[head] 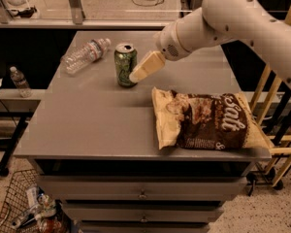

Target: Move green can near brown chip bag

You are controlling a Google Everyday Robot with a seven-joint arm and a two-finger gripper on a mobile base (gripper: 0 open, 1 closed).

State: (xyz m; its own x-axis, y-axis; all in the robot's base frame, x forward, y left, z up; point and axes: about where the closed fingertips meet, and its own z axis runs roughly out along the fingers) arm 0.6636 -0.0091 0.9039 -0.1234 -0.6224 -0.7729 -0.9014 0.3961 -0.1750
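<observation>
1. We see the grey table (87,125) carrying everything.
2. The brown chip bag (208,123) lies flat at its front right.
3. The gripper (136,76) sits at the can's right side; we cannot tell whether it is open or closed.
4. The green can (125,64) stands upright, immediately left of the gripper and back-left of the bag.

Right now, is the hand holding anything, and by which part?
It cannot be told. The hand is low beside the green can, on the side facing the brown chip bag, but no grip shows.
</observation>
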